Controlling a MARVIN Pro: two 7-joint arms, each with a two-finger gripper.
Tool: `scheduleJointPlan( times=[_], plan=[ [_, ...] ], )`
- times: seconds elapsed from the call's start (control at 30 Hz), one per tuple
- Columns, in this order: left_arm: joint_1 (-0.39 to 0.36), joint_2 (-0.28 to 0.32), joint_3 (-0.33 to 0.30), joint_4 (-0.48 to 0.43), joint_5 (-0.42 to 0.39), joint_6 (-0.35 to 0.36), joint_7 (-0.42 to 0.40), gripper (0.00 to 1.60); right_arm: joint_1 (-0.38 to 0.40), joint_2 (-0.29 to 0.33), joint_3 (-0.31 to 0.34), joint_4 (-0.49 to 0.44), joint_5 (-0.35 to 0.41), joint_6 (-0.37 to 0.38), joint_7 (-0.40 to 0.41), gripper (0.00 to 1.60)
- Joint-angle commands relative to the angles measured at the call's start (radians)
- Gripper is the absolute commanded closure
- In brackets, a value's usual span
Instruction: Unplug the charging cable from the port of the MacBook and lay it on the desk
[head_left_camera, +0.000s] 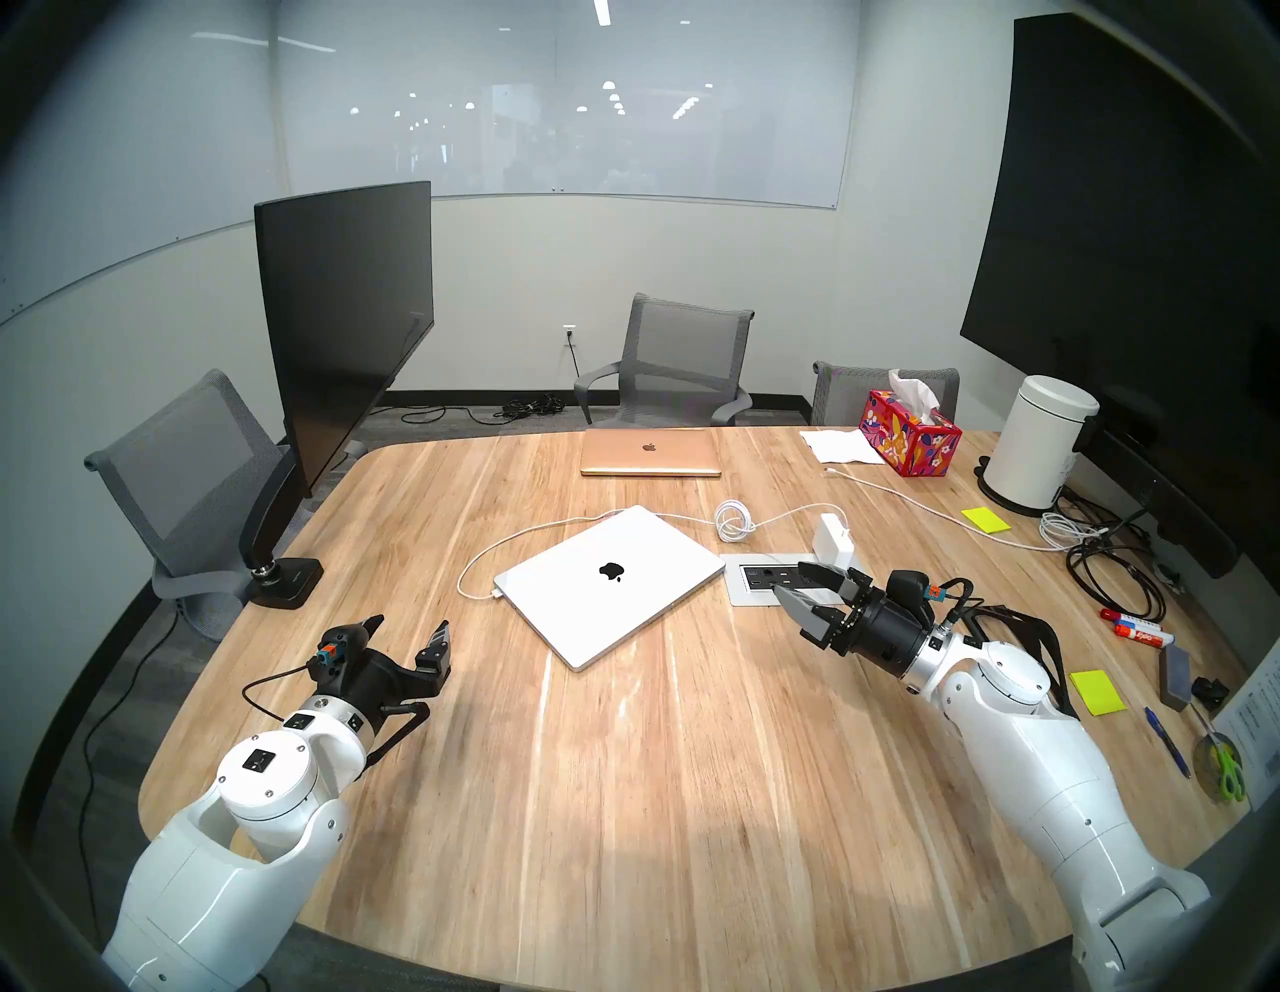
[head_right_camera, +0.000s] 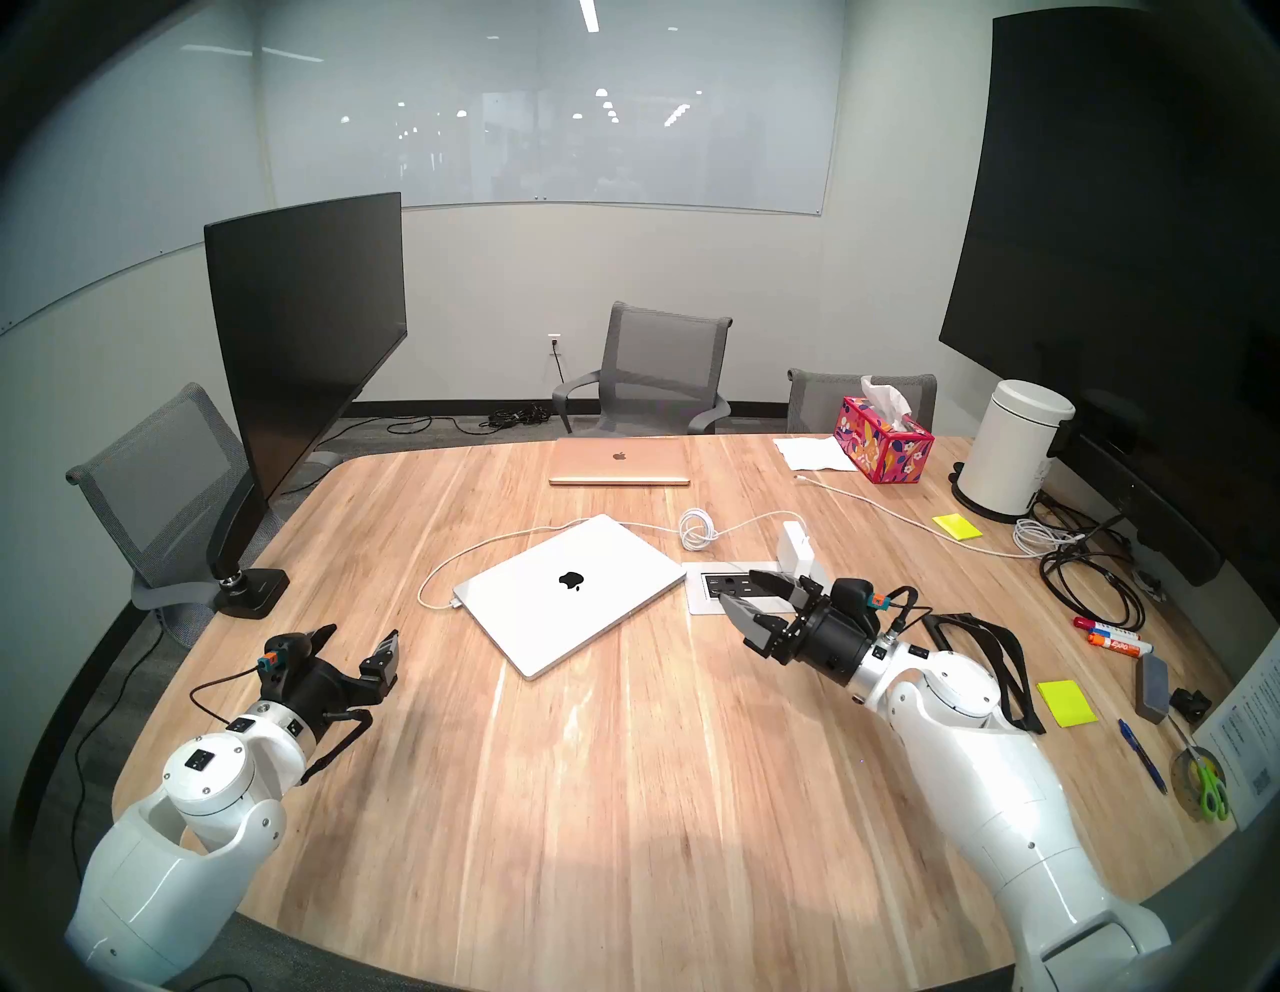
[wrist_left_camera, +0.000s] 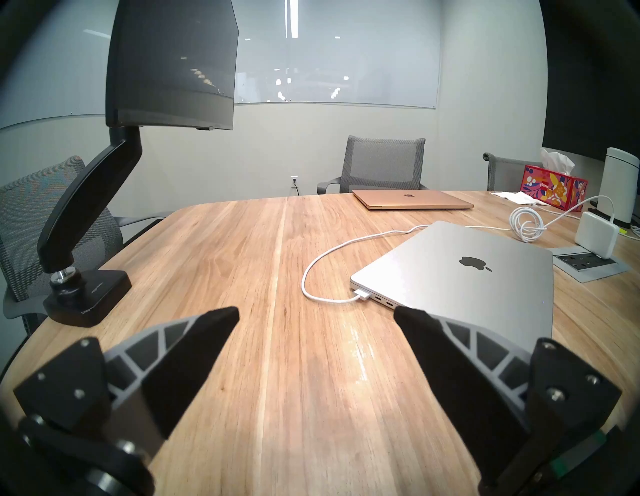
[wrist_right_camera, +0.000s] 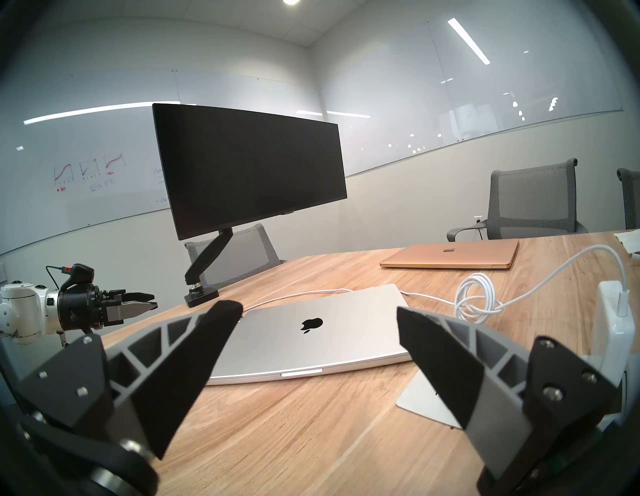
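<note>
The closed silver MacBook (head_left_camera: 589, 603) lies mid-desk (head_left_camera: 623, 762). The charging cable's connector (wrist_left_camera: 362, 295) sits in the port (head_left_camera: 500, 592) on the laptop's left edge. Its white cord (head_left_camera: 460, 578) loops left, runs behind the laptop to a coil (head_left_camera: 733, 521) and ends at the white brick (head_left_camera: 834, 540). My left gripper (head_left_camera: 410, 627) is open and empty, low over the desk, near-left of the connector. My right gripper (head_left_camera: 789, 578) is open and empty, just right of the laptop, in front of the brick.
A recessed outlet panel (head_left_camera: 769, 578) holds the brick. A gold laptop (head_left_camera: 650, 454) lies at the far edge. A monitor arm base (head_left_camera: 280, 578) stands at the left. A tissue box (head_left_camera: 907, 433), a white canister (head_left_camera: 1039, 443), black cords (head_left_camera: 1108, 575) and markers fill the right.
</note>
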Motion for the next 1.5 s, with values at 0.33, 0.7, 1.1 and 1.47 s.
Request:
scheduleJointPlan(
  times=[0.33, 0.7, 1.1, 1.47],
  plan=[
    [-0.007, 0.034, 0.014, -0.032, -0.011, 0.050, -0.036, 0.00, 0.007, 0.002, 0.006, -0.012, 0.002, 0.002, 0.000, 0.00],
    [-0.066, 0.114, 0.002, -0.026, -0.021, 0.145, -0.117, 0.00, 0.008, 0.002, 0.006, -0.011, 0.002, 0.001, 0.001, 0.00],
    [-0.192, 0.245, -0.010, 0.049, 0.005, 0.271, -0.243, 0.00, 0.009, 0.001, 0.006, -0.010, 0.001, 0.000, 0.002, 0.00],
    [-0.315, 0.330, 0.031, 0.139, 0.016, 0.329, -0.447, 0.00, 0.009, 0.001, 0.006, -0.009, 0.001, 0.000, 0.003, 0.00]
  ],
)
